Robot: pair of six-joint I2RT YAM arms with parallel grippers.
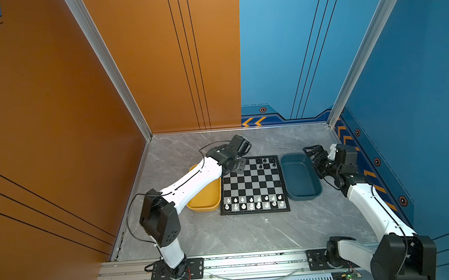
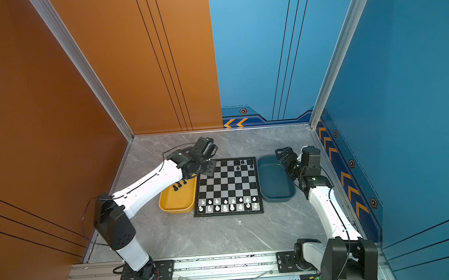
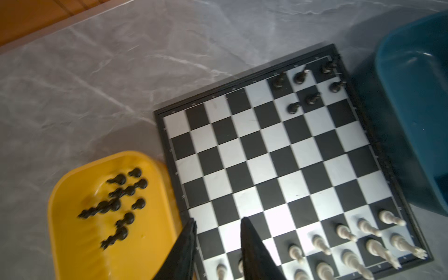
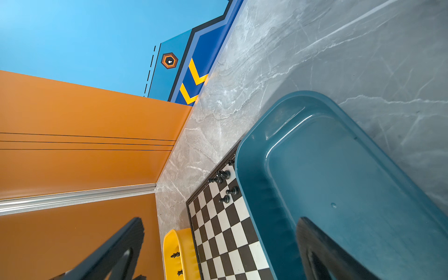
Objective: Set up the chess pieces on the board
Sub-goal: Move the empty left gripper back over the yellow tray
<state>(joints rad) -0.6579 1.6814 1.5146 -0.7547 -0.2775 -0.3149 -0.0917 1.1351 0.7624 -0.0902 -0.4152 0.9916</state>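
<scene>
left gripper [image 3: 218, 219]: fingers apart, nothing between them, over the board [image 3: 266, 155] edge by the yellow tray [image 3: 72, 242]
right gripper [image 4: 219, 220]: spread wide, by the dark blue tray [image 4: 339, 181]
black chess pieces [image 3: 116, 206]: mostly in the yellow tray, with a few on the board's far corner

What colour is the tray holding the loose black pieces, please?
Yellow tray; clearest in left wrist view.

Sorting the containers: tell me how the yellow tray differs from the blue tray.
The yellow tray is bright yellow; the blue tray is dark teal-blue. The yellow tray holds loose black chess pieces; the blue tray shows none. In both top views the yellow tray lies left of the board, the blue tray right. Both are shallow, round-cornered and flat on the table.
</scene>
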